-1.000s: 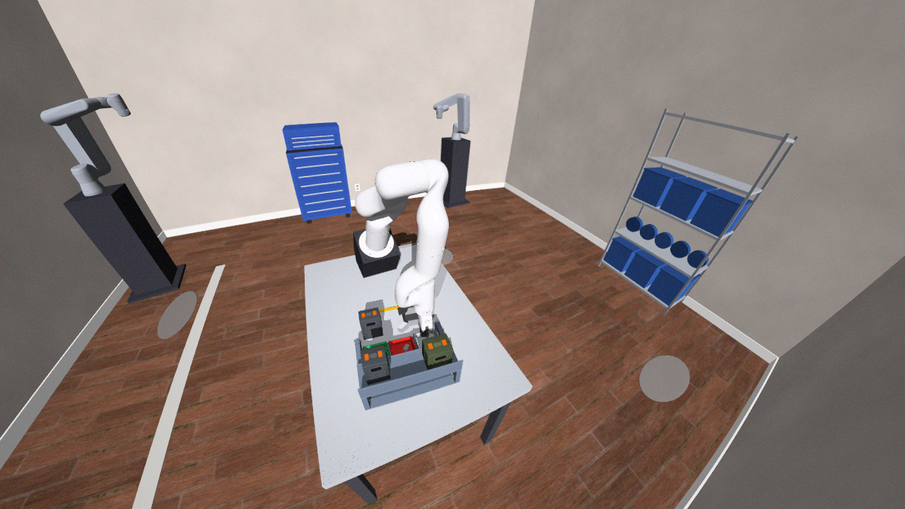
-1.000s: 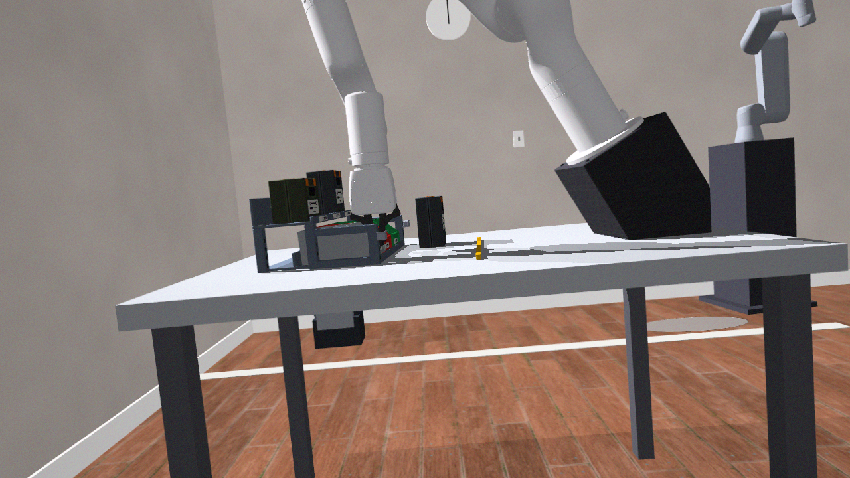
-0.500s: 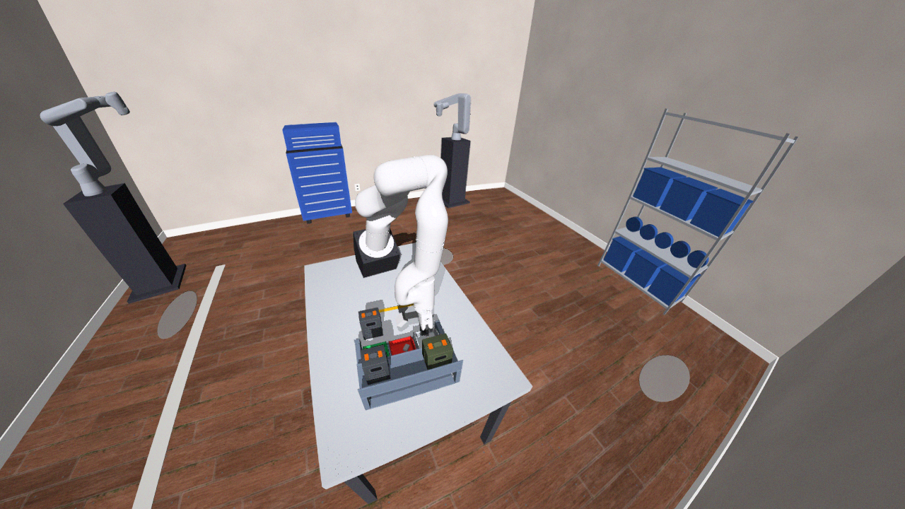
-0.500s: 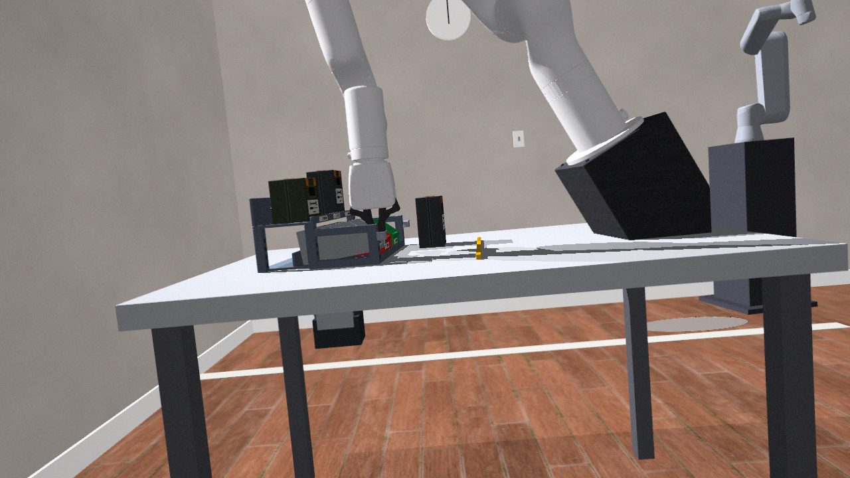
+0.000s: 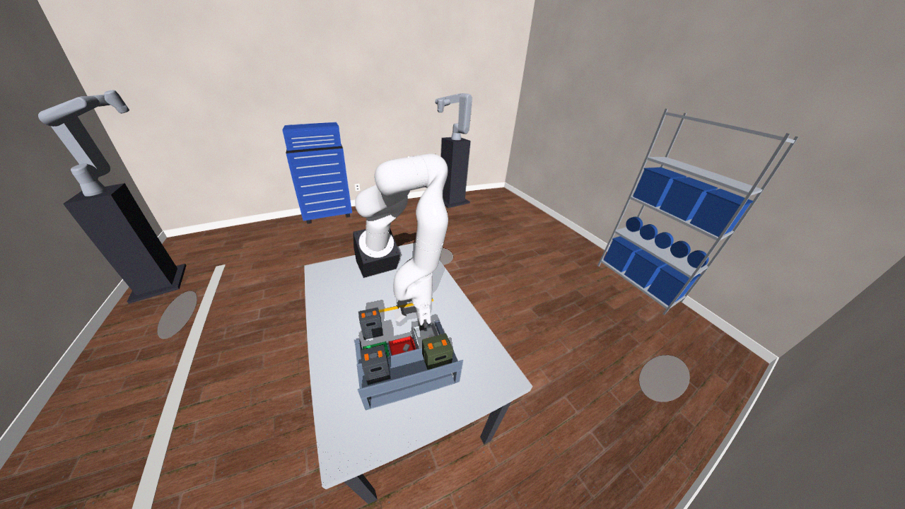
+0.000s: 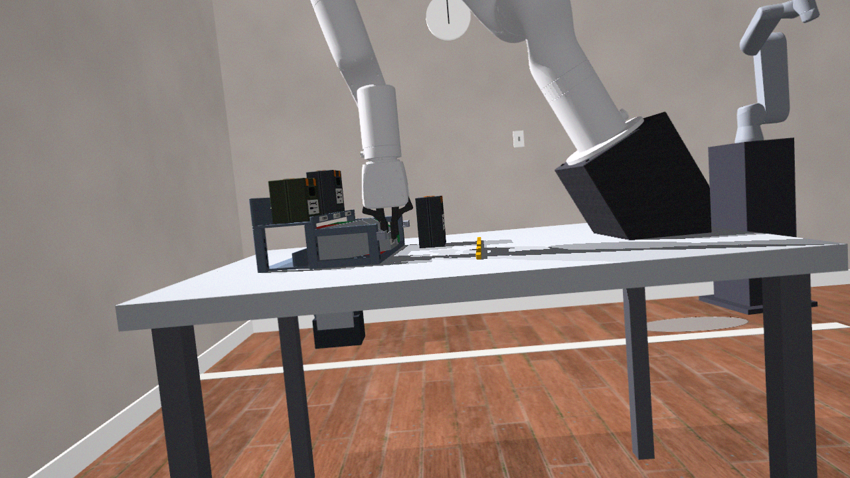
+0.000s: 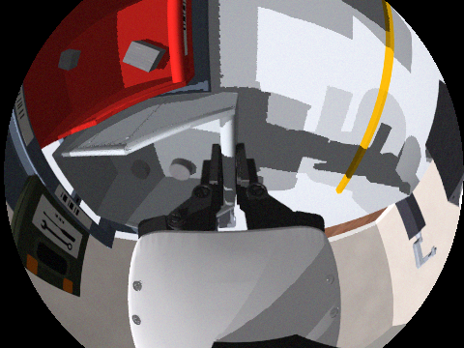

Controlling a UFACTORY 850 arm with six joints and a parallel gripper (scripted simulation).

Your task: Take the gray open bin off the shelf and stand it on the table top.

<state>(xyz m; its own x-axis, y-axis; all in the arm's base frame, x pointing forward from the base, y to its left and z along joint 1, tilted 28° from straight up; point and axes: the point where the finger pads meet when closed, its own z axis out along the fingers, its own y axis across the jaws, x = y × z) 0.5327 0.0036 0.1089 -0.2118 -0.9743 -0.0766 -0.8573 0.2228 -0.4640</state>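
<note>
At the shelf's (image 6: 259, 236) open side, the end effector (image 7: 230, 155) comes down from above and is clamped on a thin upright wall of the gray open bin (image 7: 119, 182). The jaws are nearly together, with only that wall between them. The bin sits in the end bay, just beside the red bin (image 7: 97, 52). From the exterior view its gray side panel (image 6: 341, 244) still looks to be inside the shelf frame. I cannot tell whether its base has come clear of the shelf board.

I judge it light and stiff: a thin-walled, hard, smooth box with square corners and a flat rim. It shouldn't flex much, but a smooth wall in a narrow pinch can pivot. Because the hold is on one wall and off-centre, I expect the bin to want to sag away from the fingers. Two small round parts (image 7: 182, 165) lie loose on its floor and would slide or roll out the open front if it tips. I'd keep it level and move slowly.

The red bin has the same glossy, boxy look and holds small gray blocks. An olive case (image 7: 48, 242) with orange corners and a wrench label stands on the shelf top, close to my wrist. The bench (image 6: 416, 279) is a matte, pale gray slab on dark legs.
</note>
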